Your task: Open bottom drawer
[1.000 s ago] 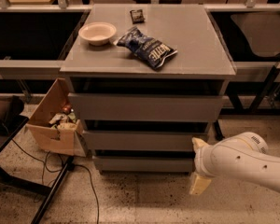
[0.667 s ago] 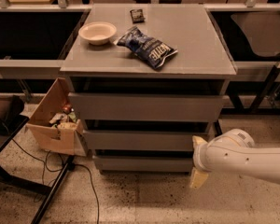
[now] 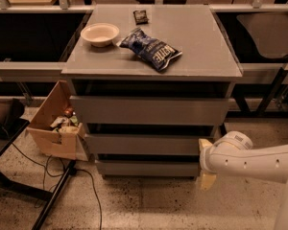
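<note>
The grey cabinet has three flat handleless drawer fronts. The bottom drawer is the lowest and narrowest front, just above the floor, and it looks shut. My gripper is at the cabinet's lower right corner, level with the right end of the bottom drawer. It comes in from the right on a white arm. Its two yellowish fingertips stand apart, one above the other, with nothing between them. The drawer's tray is hidden.
The middle drawer and top drawer sit above. On the cabinet top lie a white bowl, a blue chip bag and a small dark packet. A cardboard box and cables are on the floor to the left.
My arm and gripper have moved a little left, closer to the right end of the lower drawers. The drawers have not moved.
</note>
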{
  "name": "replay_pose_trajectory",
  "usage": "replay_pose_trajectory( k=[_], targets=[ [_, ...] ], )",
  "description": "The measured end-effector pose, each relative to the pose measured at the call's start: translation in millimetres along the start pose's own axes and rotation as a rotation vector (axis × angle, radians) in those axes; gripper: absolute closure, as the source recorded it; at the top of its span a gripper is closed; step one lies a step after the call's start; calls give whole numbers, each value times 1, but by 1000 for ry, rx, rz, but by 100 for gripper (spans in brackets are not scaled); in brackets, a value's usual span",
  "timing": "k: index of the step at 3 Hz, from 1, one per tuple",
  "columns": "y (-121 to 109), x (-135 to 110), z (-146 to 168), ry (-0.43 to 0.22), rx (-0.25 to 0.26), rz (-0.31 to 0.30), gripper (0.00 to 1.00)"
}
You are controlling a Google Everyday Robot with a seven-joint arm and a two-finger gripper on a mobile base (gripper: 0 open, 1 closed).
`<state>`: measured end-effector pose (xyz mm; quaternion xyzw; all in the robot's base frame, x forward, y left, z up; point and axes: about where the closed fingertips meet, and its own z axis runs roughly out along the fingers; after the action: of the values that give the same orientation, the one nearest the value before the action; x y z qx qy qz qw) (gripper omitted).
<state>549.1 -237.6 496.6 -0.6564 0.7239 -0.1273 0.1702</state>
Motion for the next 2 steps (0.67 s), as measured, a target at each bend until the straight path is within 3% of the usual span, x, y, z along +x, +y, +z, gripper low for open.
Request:
replay_pose_trajectory(
  k=[1, 2],
  targets=[
    [14, -4, 4, -3, -24, -10, 0],
    [50, -13, 36, -15, -95, -47, 0]
  ],
)
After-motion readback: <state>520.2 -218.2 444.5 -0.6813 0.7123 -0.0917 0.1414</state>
